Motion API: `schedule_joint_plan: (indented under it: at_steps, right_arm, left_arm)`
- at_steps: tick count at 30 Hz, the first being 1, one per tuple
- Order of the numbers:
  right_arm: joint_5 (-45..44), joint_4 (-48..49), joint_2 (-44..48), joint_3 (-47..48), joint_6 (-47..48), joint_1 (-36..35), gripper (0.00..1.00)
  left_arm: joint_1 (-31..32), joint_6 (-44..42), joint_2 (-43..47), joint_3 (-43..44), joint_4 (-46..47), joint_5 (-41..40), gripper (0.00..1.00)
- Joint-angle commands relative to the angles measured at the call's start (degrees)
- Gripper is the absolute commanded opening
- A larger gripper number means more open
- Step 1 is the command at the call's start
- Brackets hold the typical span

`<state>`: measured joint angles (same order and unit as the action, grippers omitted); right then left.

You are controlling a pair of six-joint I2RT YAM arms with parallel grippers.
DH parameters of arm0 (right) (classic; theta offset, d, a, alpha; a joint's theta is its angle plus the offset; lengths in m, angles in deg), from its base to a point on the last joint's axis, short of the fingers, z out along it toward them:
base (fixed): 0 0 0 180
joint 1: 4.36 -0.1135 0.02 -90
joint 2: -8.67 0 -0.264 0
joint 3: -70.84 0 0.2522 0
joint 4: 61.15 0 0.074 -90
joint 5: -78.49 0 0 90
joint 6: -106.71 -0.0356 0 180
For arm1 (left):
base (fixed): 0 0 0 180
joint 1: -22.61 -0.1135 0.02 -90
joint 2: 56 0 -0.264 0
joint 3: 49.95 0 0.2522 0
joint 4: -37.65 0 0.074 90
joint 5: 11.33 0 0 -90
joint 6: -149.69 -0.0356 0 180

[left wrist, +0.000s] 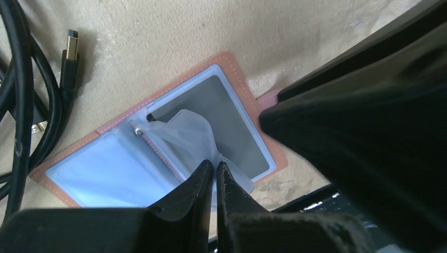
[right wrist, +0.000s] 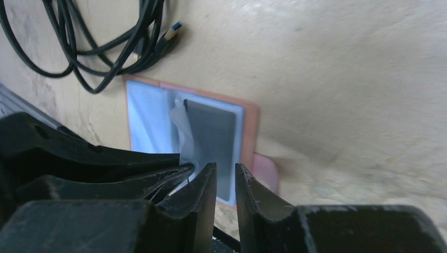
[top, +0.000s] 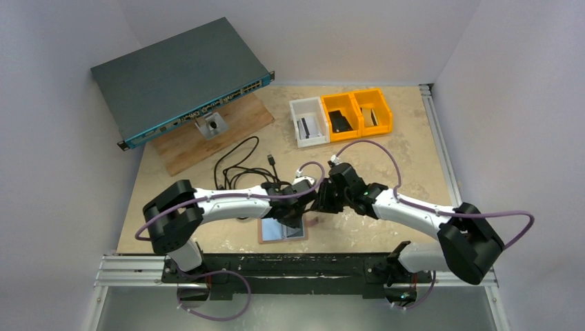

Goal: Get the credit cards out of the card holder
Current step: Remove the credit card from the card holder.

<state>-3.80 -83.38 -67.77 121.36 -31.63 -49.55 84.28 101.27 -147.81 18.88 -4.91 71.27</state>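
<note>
The card holder lies open and flat near the table's front edge, pink-brown rim around clear pockets. In the left wrist view its right pocket holds a dark grey card; the left pocket looks pale blue-white. My left gripper is shut on a loose clear pocket leaf and lifts it from the spine. My right gripper hovers just off the holder's right edge, jaws a narrow gap apart with nothing between them. The snap tab sticks out beside it. Both grippers meet at the holder in the top view, left gripper, right gripper.
A tangle of black cables with a USB plug lies just behind the holder. Further back are a network switch on a wooden board, a white bin and two orange bins. A metal rail runs along the near edge.
</note>
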Motion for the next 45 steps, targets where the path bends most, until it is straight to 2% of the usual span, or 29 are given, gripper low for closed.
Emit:
schedule_joint_plan:
  at_steps: [1,8,12,13,16,23,27,31,38,41,45]
  right_arm:
    - [1.4,4.7,-3.7,3.2,-0.3,-3.6,0.2]
    - [2.1,7.2,-10.2,5.7,-1.0,-6.4,0.18]
    - [2.8,7.4,-11.3,6.6,-0.7,-6.9,0.18]
    - [2.9,7.4,-11.3,6.7,-0.5,-6.9,0.18]
    - [3.6,7.5,-11.2,6.9,-0.4,-7.1,0.18]
    - [5.1,7.4,-11.8,8.9,0.6,-9.0,0.19]
    - [6.0,6.9,-15.5,11.9,1.7,-10.9,0.18]
    - [6.3,5.5,-19.7,15.7,2.9,-12.4,0.18]
    - [6.8,4.2,-24.1,17.6,3.9,-12.6,0.17]
    - [6.6,3.8,-23.4,17.7,4.0,-12.5,0.16]
    - [2.5,1.4,-17.6,16.5,3.1,-12.0,0.18]
  left_arm:
    - [-1.3,1.7,5.3,-3.1,6.7,3.3,0.06]
    - [-1.4,3.3,8.3,-6.8,9.1,3.6,0.07]
    - [-1.4,4.3,10.6,-8.4,8.2,2.0,0.19]
    - [-1.4,4.7,11.5,-8.7,7.3,1.2,0.25]
    - [-1.4,5.5,15.0,-9.7,3.9,-2.2,0.33]
    - [-1.5,9.4,23.2,-10.0,-8.2,-11.3,0.37]
    - [-2.0,11.3,27.3,-10.6,-11.8,-13.2,0.38]
    - [-2.5,11.6,29.9,-11.1,-12.7,-13.2,0.38]
    - [-2.5,11.2,28.7,-11.5,-9.5,-9.0,0.37]
    - [-3.0,11.2,27.9,-11.5,-7.3,-6.3,0.37]
    - [-4.0,11.0,26.4,-11.5,-3.5,-1.0,0.38]
